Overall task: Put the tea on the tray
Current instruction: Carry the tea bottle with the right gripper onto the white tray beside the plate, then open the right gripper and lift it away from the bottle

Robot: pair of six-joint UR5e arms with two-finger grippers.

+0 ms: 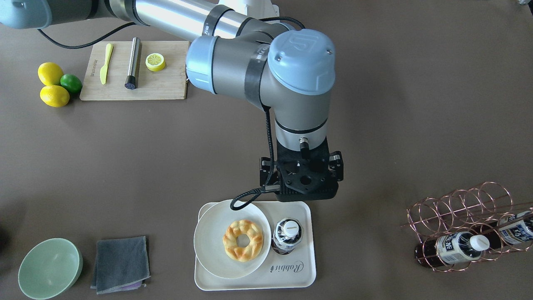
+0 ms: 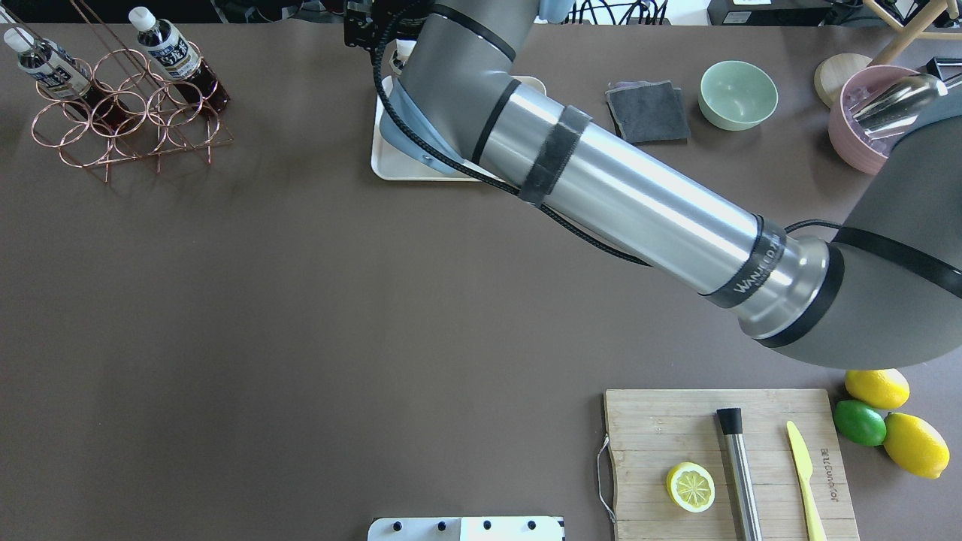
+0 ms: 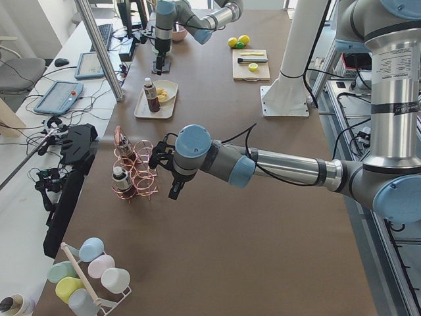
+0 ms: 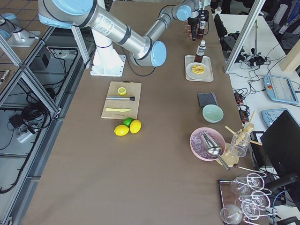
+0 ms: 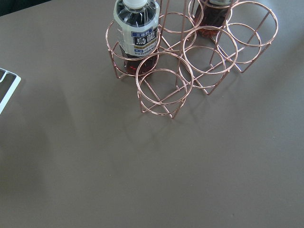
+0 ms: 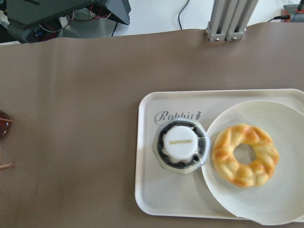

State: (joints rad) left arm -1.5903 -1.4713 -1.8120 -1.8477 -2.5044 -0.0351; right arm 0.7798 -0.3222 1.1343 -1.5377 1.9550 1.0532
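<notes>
One tea bottle (image 1: 287, 235) stands upright on the cream "Rabbit" tray (image 1: 254, 281), next to a plate. The right wrist view looks straight down on its white cap (image 6: 183, 146) and the tray (image 6: 152, 190). My right gripper (image 1: 306, 183) hangs above the tray's robot-side edge, apart from the bottle. It is open. Two more tea bottles (image 1: 458, 246) (image 1: 516, 229) stand in the copper wire rack (image 1: 466, 225). My left gripper (image 3: 174, 189) hovers beside that rack (image 5: 164, 88); it is open.
A white plate (image 1: 208, 246) with a ring pastry (image 1: 242, 240) fills the tray's other half. A green bowl (image 1: 50, 268) and grey cloth (image 1: 120, 264) lie nearby. A cutting board (image 1: 166, 83), two lemons and a lime (image 1: 70, 82) sit near the robot. A pink bowl (image 2: 872, 113) stands far right.
</notes>
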